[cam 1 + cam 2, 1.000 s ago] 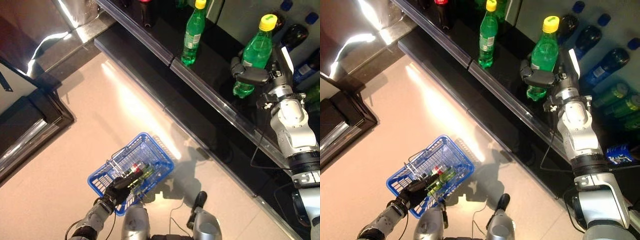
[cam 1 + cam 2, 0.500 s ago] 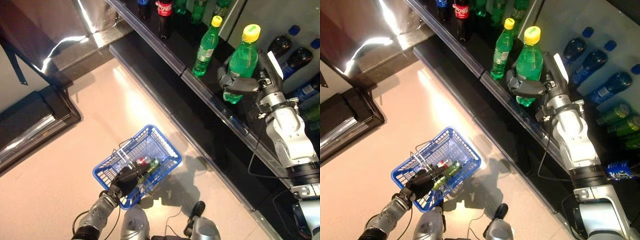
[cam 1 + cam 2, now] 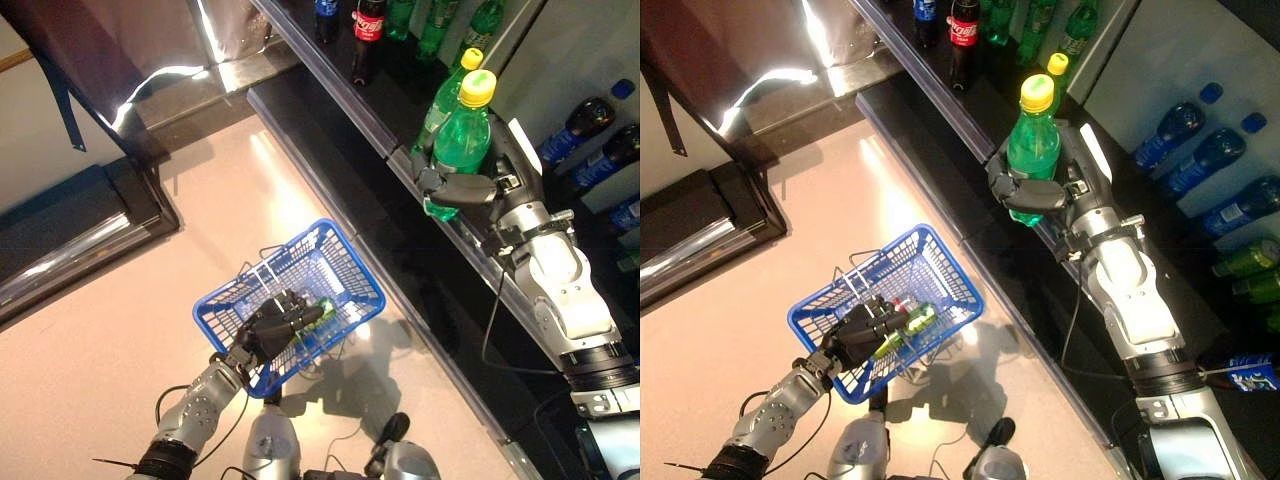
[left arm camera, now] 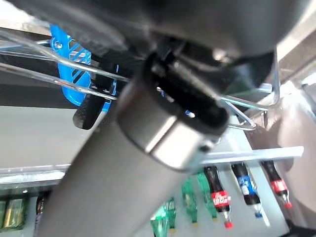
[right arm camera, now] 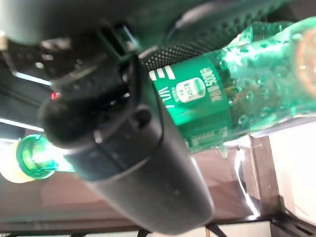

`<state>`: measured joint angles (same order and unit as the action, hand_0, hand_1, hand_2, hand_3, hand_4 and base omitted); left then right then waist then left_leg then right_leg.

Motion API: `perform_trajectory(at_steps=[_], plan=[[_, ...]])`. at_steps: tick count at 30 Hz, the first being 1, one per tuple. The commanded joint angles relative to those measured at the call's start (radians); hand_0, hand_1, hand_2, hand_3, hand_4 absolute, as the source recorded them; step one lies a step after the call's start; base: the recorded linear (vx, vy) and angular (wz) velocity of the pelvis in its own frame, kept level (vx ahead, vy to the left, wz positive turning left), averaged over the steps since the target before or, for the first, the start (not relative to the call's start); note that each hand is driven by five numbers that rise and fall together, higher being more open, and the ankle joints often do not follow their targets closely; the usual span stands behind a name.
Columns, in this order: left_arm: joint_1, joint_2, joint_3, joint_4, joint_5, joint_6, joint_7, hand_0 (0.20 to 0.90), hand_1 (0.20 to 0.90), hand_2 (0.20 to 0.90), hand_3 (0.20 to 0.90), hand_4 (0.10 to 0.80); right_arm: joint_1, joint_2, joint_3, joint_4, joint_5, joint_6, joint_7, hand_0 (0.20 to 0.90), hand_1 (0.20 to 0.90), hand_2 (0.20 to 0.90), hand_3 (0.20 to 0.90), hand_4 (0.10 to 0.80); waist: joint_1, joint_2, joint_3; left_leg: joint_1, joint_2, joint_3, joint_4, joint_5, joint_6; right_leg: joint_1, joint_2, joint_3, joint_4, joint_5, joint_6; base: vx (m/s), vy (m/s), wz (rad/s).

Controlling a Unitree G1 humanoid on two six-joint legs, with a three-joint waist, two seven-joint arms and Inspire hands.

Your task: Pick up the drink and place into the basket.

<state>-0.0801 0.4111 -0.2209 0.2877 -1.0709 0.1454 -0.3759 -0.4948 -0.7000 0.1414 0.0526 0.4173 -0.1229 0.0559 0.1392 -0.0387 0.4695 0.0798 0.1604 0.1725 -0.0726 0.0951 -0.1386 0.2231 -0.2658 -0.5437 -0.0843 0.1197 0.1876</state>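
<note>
My right hand (image 3: 462, 187) is shut on a green bottle (image 3: 457, 143) with a yellow cap and holds it upright just off the shelf's front edge; the bottle also shows in the right wrist view (image 5: 212, 98). My left hand (image 3: 272, 322) is shut on the wire handles of the blue basket (image 3: 343, 272), which hangs above the floor to the lower left of the bottle. The basket holds drinks (image 3: 908, 318). The wire handles show in the left wrist view (image 4: 59, 74).
A dark shelf (image 3: 380, 130) runs diagonally from the top centre to the lower right, with another green bottle (image 3: 443, 95) and cola bottles (image 3: 368, 25) on it. Blue bottles (image 3: 585, 125) stand on the same shelf at right. A dark cabinet base (image 3: 90, 220) stands at left.
The camera view has shifted. My right hand has carried the green bottle off the shelf towards the left and nearer the basket. My left hand has raised the blue basket a little.
</note>
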Motion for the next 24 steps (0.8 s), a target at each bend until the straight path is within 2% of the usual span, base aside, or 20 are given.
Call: perform_trajectory(at_steps=[1, 11, 24], plan=[[-0.093, -0.062, -0.065, -0.301, -0.150, -0.124, -0.140, 0.300, 0.300, 0.300, 0.200, 0.100, -0.036, 0.037, 0.073, -0.090, 0.057, -0.141, 0.022, 0.300, 0.300, 0.300, 0.200, 0.100, 0.019, -0.023, -0.368, 0.020, -0.001, 0.034, -0.015, -0.036, 0.029, -0.036, -0.025, 0.031, -0.003, -0.012, 0.021, 0.028, -0.018, 0.04], [-0.107, -0.036, -0.064, -0.451, -0.160, -0.113, -0.108, 0.300, 0.300, 0.300, 0.200, 0.100, -0.039, 0.100, 0.166, -0.157, 0.084, -0.123, 0.059, 0.300, 0.300, 0.300, 0.200, 0.100, 0.045, -0.035, -0.376, 0.008, -0.006, 0.019, -0.015, -0.029, 0.030, -0.019, -0.017, 0.017, -0.003, -0.024, 0.024, 0.008, -0.010, 0.02], [-0.124, -0.008, -0.083, -0.589, -0.175, -0.093, -0.150, 0.300, 0.300, 0.300, 0.200, 0.100, 0.017, 0.152, 0.256, -0.190, 0.107, -0.114, 0.057, 0.300, 0.300, 0.300, 0.200, 0.100, 0.073, -0.048, -0.382, -0.019, -0.009, -0.013, -0.015, -0.013, 0.028, -0.005, -0.006, 0.008, -0.003, -0.036, 0.025, 0.002, -0.003, 0.04]])
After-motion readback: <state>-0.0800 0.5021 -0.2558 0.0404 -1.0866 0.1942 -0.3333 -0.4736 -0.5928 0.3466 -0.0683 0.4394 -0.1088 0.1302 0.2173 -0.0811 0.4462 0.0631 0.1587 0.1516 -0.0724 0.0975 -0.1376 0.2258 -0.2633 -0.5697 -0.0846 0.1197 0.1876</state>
